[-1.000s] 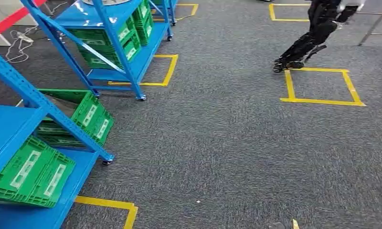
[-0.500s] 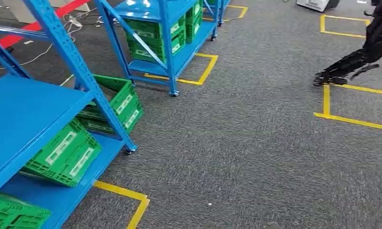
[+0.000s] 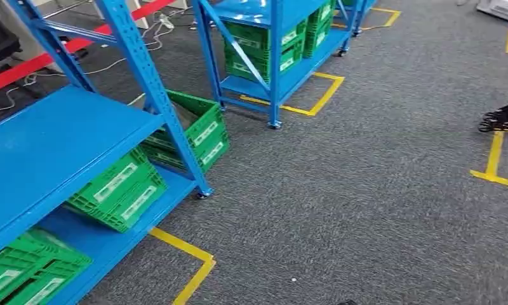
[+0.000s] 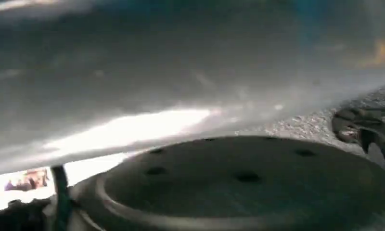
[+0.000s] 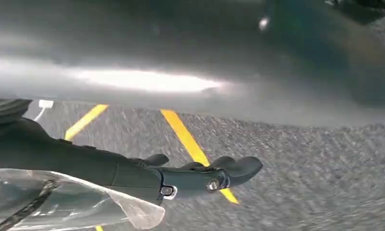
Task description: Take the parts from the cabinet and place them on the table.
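Shifted sideways across the whole head view since a second ago, by a turn of the camera and not of the things. Far over on the left robot hand's side, close by: blue cabinet [image 3: 61, 140], with a green crate [image 3: 121, 190] tilted on its low shelf and another green crate [image 3: 23, 273] below at the corner. Just past its front post, a third green crate [image 3: 197, 130] on the grey carpet [image 3: 366, 190]. Farther off, a second blue cabinet [image 3: 274, 63] loaded with more green crates, inside a yellow tape outline [image 3: 318, 95]. Well over on the right robot hand's side, a black jointed object [image 3: 502, 117] by more yellow tape. Cannot tell the left robot hand's state from its blurred wrist view. Right robot hand [image 5: 200, 175] hanging above the carpet, dark fingers stretched out nearly straight and close together over a yellow tape line [image 5: 188, 139]. Against that robot hand's underside, a clear plastic bag [image 5: 60, 202], seemingly the part; cannot tell whether gripped or merely lying against it.
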### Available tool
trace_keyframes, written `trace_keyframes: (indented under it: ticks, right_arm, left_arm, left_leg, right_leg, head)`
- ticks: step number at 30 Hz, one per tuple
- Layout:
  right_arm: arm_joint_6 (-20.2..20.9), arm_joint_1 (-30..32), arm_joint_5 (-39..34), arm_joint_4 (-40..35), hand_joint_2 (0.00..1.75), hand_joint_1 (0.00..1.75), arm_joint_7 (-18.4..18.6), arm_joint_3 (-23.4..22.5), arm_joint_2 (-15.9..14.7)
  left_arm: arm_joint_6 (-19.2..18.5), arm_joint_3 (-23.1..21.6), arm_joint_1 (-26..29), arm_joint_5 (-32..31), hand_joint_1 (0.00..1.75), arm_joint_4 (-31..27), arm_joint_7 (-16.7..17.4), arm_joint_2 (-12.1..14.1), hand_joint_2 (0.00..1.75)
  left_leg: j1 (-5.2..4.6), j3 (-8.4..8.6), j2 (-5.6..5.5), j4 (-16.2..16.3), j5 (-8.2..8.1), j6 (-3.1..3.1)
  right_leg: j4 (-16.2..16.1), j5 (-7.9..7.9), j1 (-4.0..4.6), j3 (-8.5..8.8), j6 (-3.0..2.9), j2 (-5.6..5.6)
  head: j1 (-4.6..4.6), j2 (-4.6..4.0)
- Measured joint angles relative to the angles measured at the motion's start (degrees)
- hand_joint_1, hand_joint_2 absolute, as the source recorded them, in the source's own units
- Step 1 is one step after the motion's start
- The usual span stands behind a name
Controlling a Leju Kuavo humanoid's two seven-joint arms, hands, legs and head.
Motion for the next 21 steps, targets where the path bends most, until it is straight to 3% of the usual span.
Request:
trace_keyframes:
  ticks: [1, 2, 3, 4, 5, 6, 7, 11, 12, 13, 14, 16, 17, 18, 19, 20, 21]
  right_arm:
    - [0.0, 0.03, 0.29, 0.02, 0.0, 0.0, 0.02, 0.35, -0.07]
    - [0.11, 0.07, 0.7, 0.02, 0.0, 0.0, 0.0, 0.77, -0.17]
    - [0.31, 0.13, 1.44, 0.0, 0.0, 0.0, -0.09, 1.29, -0.24]
    - [0.42, 0.12, 1.99, 0.02, 0.0, 0.0, -0.18, 1.75, -0.31]
    - [0.46, 0.09, 2.53, 0.02, 0.0, 0.0, -0.26, 2.32, -0.37]
    - [0.46, 0.1, 2.78, 0.0, 0.0, 0.0, -0.31, 2.67, -0.39]
    - [0.48, 0.21, 2.93, 0.02, 0.0, 0.0, -0.33, 2.95, -0.39]
    - [0.57, -0.11, 3.21, 0.0, 0.0, 0.0, -0.35, 3.98, -0.63]
    - [0.57, -0.15, 3.23, -0.07, 0.0, 0.0, -0.33, 4.09, -0.72]
    - [0.55, -0.16, 3.26, -0.07, 0.0, 0.0, -0.42, 4.17, -0.92]
    - [0.55, -0.12, 3.34, -0.05, 0.0, 0.0, -0.46, 4.35, -0.92]
    - [0.59, 0.16, 3.41, 0.0, 0.0, 0.0, -0.5, 4.7, -0.94]
    - [0.59, 0.3, 3.54, 0.02, 0.0, 0.0, -0.48, 4.85, -1.03]
    - [0.59, 0.48, 3.67, 0.02, 0.0, 0.0, -0.42, 4.92, -1.05]
    - [0.55, 0.52, 3.76, 0.02, 0.0, 0.0, -0.35, 4.96, -1.09]
    - [0.48, 0.46, 3.78, 0.02, 0.0, 0.0, -0.33, 5.03, -1.14]
    - [0.39, 0.41, 3.91, 0.02, 0.0, 0.0, -0.33, 5.11, -1.16]
  left_arm:
    - [0.42, 0.02, 0.01, 0.07, 0.0, 0.0, -0.02, -0.02, 0.0]
    - [0.94, 0.13, 0.15, 0.4, 0.0, 0.0, -0.13, -0.13, 0.0]
    - [1.47, 0.28, 0.3, 0.59, 0.0, 0.0, -0.26, -0.24, 0.0]
    - [1.9, 0.5, 0.42, 0.94, 0.0, 0.0, -0.28, -0.31, 0.0]
    - [2.8, 0.79, 0.5, 1.33, 0.0, 0.0, -0.26, -0.52, 0.0]
    - [3.57, 1.09, 0.47, 1.71, 0.0, -0.02, -0.11, -0.72, 0.0]
    - [4.05, 1.36, 0.25, 1.92, 0.0, -0.02, 0.02, -0.88, 0.0]
    - [5.07, 1.99, 0.19, 2.16, 0.0, -0.04, 0.22, -1.81, 0.0]
    - [5.14, 2.08, 0.21, 2.16, 0.0, -0.07, 0.22, -1.95, 0.0]
    - [5.11, 2.21, 0.15, 2.16, 0.0, -0.07, 0.24, -2.03, 0.0]
    - [4.98, 2.4, 0.0, 2.23, 0.0, -0.09, 0.24, -2.12, 0.0]
    - [4.96, 2.54, -0.08, 2.32, 0.0, -0.09, 0.24, -2.25, 0.0]
    - [4.98, 2.62, -0.08, 2.43, 0.0, -0.09, 0.24, -2.34, 0.0]
    - [5.05, 2.77, -0.05, 2.45, 0.0, -0.09, 0.24, -2.38, 0.0]
    - [5.14, 2.86, -0.05, 2.62, 0.0, -0.09, 0.24, -2.43, 0.0]
    - [5.11, 2.89, -0.07, 2.67, 0.0, -0.09, 0.24, -2.49, 0.0]
    - [5.14, 2.91, -0.09, 2.69, 0.0, -0.11, 0.24, -2.6, 0.0]
  left_leg:
    - [0.16, -2.25, 0.27, 4.2, -1.22, -0.17]
    - [0.24, -2.82, 0.36, 5.09, -0.77, -0.26]
    - [0.25, -2.1, 0.44, 3.39, 1.13, -0.23]
    - [0.24, -0.36, 0.66, -0.34, 3.68, -0.06]
    - [0.14, 2.21, 1.64, -5.74, 6.63, 0.32]
    - [-0.17, 4.42, 3.99, -10.48, 8.53, 0.87]
    - [-1.0, 5.23, 6.93, -11.54, 7.2, 1.22]
    - [-1.13, 4.91, 4.15, -12.41, 7.38, 2.23]
    - [-0.54, 5.58, 3.46, -13.14, 7.76, 2.62]
    - [-0.43, 5.65, 2.96, -13.24, 7.85, 2.83]
    - [-0.37, 5.57, 2.11, -13.23, 7.9, 3.06]
    - [-0.39, 5.59, 0.49, -13.2, 7.86, 3.26]
    - [-0.39, 5.65, -0.41, -13.16, 7.83, 3.31]
    - [-0.37, 5.8, -1.43, -13.12, 7.79, 3.28]
    - [-0.31, 5.97, -2.32, -13.08, 7.66, 3.19]
    - [-0.2, 6.17, -3.2, -12.94, 7.5, 2.96]
    - [-0.07, 6.33, -3.96, -12.68, 7.22, 2.61]
  right_leg:
    - [0.01, -0.21, 0.09, 0.12, -0.05, -1.1]
    - [0.01, -0.37, 0.13, 0.31, -0.02, -1.89]
    - [0.01, -0.61, 0.14, 0.59, 0.01, -2.67]
    - [0.01, -0.81, 0.15, 0.92, 0.06, -3.29]
    - [0.01, -1.07, 0.18, 1.37, 0.23, -3.94]
    - [-0.02, -1.37, 0.24, 1.76, 0.47, -4.49]
    - [-0.07, -1.68, 0.51, 1.29, 0.9, -5.1]
    - [-0.71, -2.16, 0.75, 3.18, 1.98, -8.16]
    - [-0.4, -2.82, 0.39, 2.7, 2.4, -6.56]
    - [1.5, -3.98, 0.27, 2.03, 2.5, -3.09]
    - [5.91, -6.16, 0.27, -0.07, 2.59, -0.94]
    - [15.37, -9.39, 0.23, -5.31, 2.81, 0.14]
    - [17.82, -9.38, 0.25, -7.13, 2.9, 0.21]
    - [17.41, -7.76, 0.23, -7.69, 2.95, 0.23]
    - [14.39, -4.93, 0.17, -6.97, 2.96, 0.28]
    - [9.77, -1.78, 0.05, -5.31, 3.04, 0.62]
    - [4.26, 1.19, -0.18, -3.15, 3.13, 1.85]
  head:
    - [0.04, 0.0]
    - [0.02, 0.0]
    - [0.02, 0.0]
    - [0.0, 0.0]
    - [0.0, 0.0]
    - [0.0, 0.0]
    - [0.04, 0.0]
    - [0.04, 0.0]
    - [-0.02, 0.0]
    - [0.48, 0.0]
    - [0.61, 0.0]
    - [0.72, 0.0]
    - [0.74, 0.0]
    - [0.72, 0.0]
    - [0.74, 0.0]
    - [0.72, 0.0]
    - [0.72, 0.0]
